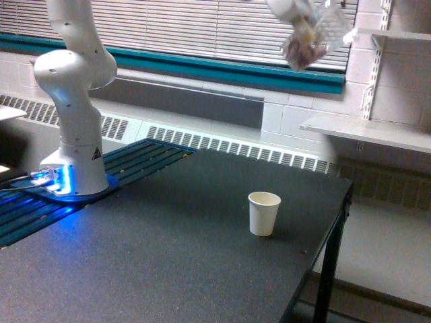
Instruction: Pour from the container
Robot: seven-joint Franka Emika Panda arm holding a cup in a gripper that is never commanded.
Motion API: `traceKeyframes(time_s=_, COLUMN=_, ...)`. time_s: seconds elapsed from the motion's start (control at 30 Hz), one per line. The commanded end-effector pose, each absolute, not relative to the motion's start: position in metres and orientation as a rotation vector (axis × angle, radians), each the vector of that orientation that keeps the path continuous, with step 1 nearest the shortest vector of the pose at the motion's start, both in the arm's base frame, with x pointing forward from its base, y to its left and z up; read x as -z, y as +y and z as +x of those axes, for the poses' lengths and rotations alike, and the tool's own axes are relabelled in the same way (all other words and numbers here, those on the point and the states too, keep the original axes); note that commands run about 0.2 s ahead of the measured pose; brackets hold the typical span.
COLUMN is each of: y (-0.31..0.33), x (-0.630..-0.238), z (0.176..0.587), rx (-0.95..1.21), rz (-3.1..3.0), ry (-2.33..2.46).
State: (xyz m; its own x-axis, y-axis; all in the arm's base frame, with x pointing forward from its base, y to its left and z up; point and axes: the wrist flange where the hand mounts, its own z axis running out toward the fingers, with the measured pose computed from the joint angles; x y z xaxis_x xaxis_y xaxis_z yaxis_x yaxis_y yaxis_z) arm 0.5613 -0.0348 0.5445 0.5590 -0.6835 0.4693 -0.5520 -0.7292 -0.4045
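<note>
The container (306,44), a small clear plastic cup with pinkish-brown bits showing through its wall, hangs high near the top of the exterior view, blurred and tilted. My gripper (322,21) is shut on it, with only its pale lower parts showing at the frame's top edge. A white paper cup (263,213) stands upright and open on the dark table (168,256), far below the container and a little toward the exterior view's left of it.
The arm's white base (73,101) stands on a blue-lit mount at the exterior view's left. Window blinds and a teal sill run along the back wall. A white shelf (367,131) projects at the right. The table's right edge (337,229) drops off near the paper cup.
</note>
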Motion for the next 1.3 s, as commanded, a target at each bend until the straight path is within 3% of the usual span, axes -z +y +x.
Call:
traceKeyframes(time_s=0.03, y=-0.013, x=-0.506, z=0.558, rx=0.856, rz=-2.657, ry=0.959)
traceKeyframes(time_s=0.8, y=0.012, x=-0.38, z=0.52, rx=0.629, rz=-2.849, ry=0.871)
traceKeyframes(time_s=1.3, y=0.019, x=-0.33, z=0.494, rx=0.518, rz=-2.917, ry=0.87)
